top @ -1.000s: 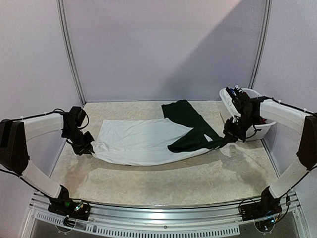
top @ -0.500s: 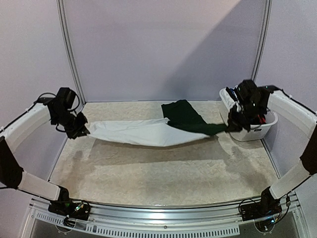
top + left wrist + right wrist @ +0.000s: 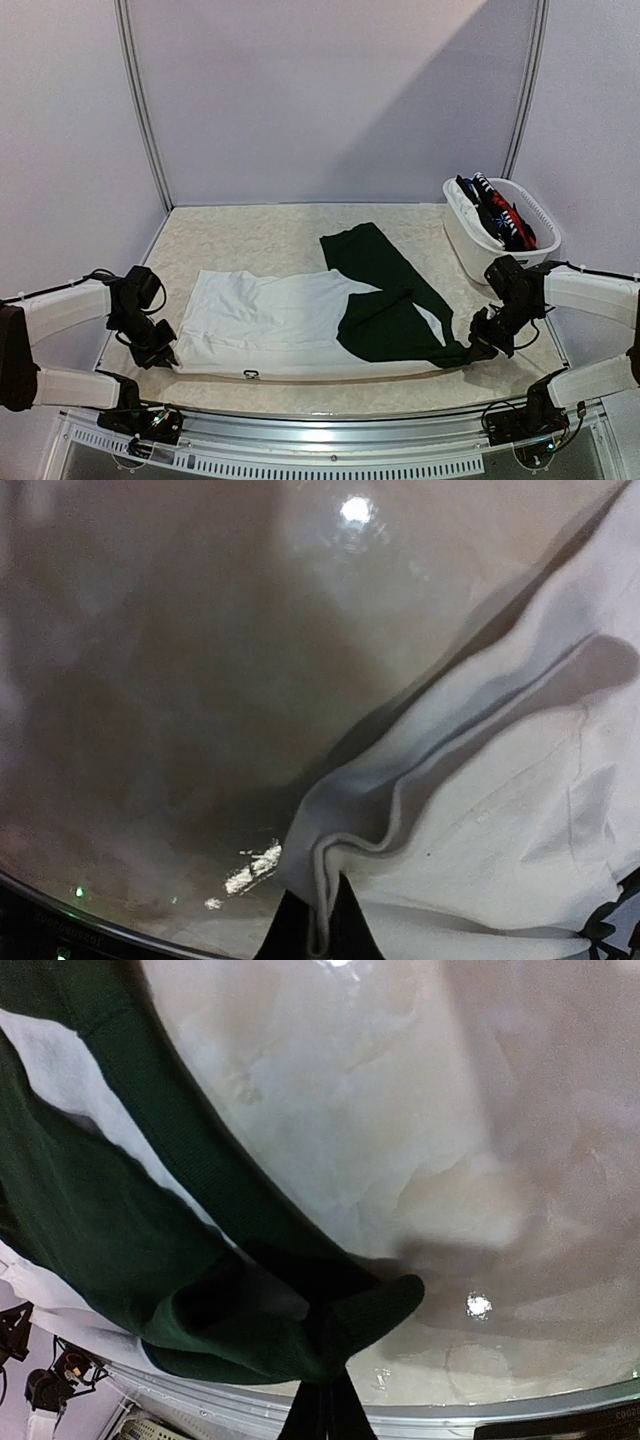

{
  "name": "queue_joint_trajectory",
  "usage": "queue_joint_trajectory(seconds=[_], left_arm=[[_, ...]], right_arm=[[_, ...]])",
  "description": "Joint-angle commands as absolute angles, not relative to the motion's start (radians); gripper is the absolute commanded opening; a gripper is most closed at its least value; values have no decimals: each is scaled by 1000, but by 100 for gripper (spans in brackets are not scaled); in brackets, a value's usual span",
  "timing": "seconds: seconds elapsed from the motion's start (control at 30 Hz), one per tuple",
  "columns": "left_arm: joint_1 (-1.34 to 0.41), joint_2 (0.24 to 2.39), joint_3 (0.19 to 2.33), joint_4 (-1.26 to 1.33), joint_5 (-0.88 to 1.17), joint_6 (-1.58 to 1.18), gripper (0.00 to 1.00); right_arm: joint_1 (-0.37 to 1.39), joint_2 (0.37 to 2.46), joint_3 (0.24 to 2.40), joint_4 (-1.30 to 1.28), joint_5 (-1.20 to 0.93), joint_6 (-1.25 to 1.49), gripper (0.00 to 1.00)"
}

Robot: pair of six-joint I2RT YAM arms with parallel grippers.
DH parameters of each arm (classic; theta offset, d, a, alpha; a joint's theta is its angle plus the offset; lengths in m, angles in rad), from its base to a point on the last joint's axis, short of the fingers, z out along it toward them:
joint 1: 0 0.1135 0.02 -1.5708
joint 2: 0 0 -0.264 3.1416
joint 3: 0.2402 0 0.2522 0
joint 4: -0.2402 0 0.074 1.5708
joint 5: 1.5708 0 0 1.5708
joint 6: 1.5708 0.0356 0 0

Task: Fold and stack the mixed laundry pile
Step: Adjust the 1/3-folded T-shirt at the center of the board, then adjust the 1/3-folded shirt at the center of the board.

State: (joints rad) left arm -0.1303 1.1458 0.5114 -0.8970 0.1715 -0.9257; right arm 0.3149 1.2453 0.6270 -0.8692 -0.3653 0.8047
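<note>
While left gripper (image 3: 163, 355) pinches T-shirt (image 3: 270, 315) corner, tabletop (image 3: 260, 235) beyond

White-shelled left arm (image 3: 62, 308) and white-shelled right arm (image 3: 592, 288) with black joint housings and thin black cables looping alongside. The black two-finger left gripper (image 3: 165, 357) and black two-finger right gripper (image 3: 475, 348) match the black base blocks (image 3: 140, 418), which seem to carry tiny lit indicators.
</note>
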Motion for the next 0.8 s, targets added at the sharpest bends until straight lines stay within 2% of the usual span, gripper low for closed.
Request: queue_joint_trajectory(seconds=[0.0,0.23,0.3,0.37,0.47,0.57,0.67,0.77], left_arm=[[-130,1150,517,-896,122,-964,0],[-132,1014,468,-1028,111,-1081,3],[-131,964,462,-1062,106,-1105,6],[-131,924,460,-1084,105,-1124,16],[-132,873,476,-1111,110,-1140,43],[-131,827,531,-1125,73,-1135,59],[-132,817,618,-1105,35,-1096,64],[-140,863,689,-1054,31,-1023,63]], right_arm=[[323,1261,582,-846,-343,811,0],[370,1267,574,-922,-361,836,0],[388,1269,574,-955,-360,844,0],[400,1261,576,-987,-357,855,2],[400,1238,615,-1035,-342,858,13],[401,1223,708,-1099,-321,839,33],[401,1229,832,-1165,-290,805,47],[400,1242,961,-1183,-254,764,52]])
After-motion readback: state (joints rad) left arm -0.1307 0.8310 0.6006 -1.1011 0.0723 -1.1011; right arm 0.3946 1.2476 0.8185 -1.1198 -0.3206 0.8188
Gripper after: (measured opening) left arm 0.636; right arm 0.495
